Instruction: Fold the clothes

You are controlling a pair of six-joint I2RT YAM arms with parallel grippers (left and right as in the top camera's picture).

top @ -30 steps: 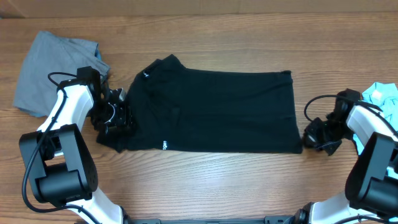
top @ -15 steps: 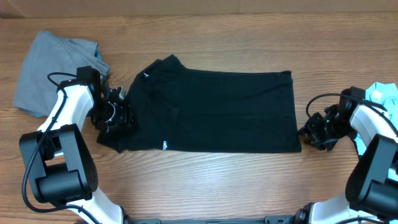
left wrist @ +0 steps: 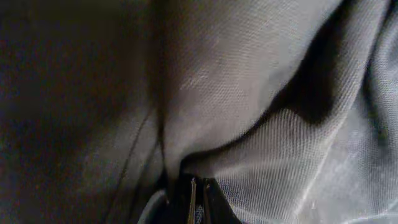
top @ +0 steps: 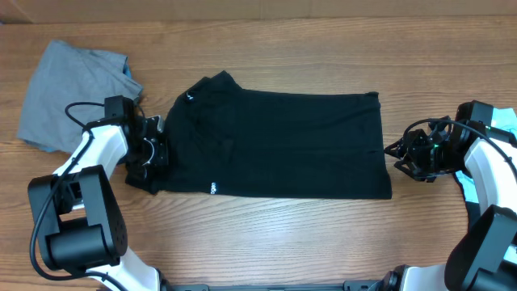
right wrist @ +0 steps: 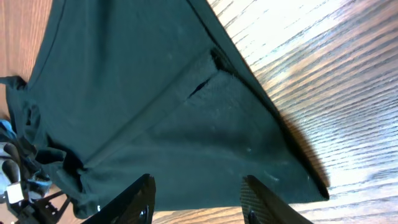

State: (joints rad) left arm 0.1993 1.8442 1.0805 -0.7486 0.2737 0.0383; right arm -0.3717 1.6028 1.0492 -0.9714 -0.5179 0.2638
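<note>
A black soft cloth shirt (right wrist: 137, 81) lies spread on the brown wooden table (right wrist: 323, 74). One shirt corner sticks out over the bare wood. The right gripper (right wrist: 199, 182) hangs just by the shirt's right edge, its two black fingers (right wrist: 138, 198) apart with nothing between them.

1. The black shirt (top: 283, 145) lies flat in the middle as a rough rectangle, bunched at its left end, with tiny white lettering (top: 214, 190) near the front edge.
2. A grey garment (top: 65, 93) lies rumpled at the far left.
3. A light-blue garment (top: 507, 118) shows at the right edge.
</note>
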